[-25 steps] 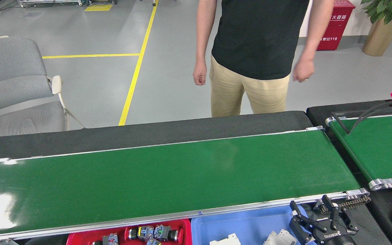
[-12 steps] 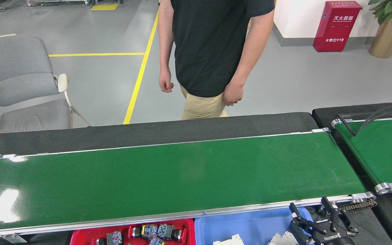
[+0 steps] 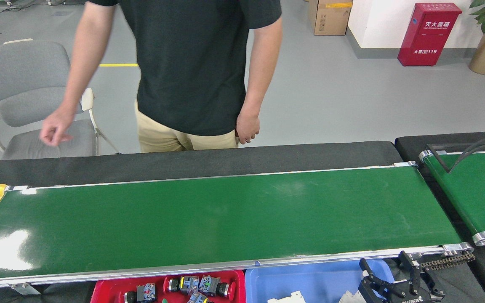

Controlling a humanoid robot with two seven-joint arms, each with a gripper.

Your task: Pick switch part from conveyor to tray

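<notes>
Running left to right across the view, the conveyor [image 3: 225,219] carries no switch part. Switch parts [image 3: 194,286] lie jumbled in the red tray [image 3: 103,290], axes mixed. Right claw [image 3: 394,277] released, fingers spread, over the blue tray [image 3: 310,282].

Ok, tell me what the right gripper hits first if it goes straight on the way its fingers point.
The right gripper points up and away, toward the conveyor. It would probably meet the silver edge rail first, unless it rides above it; depth is unclear.
</notes>
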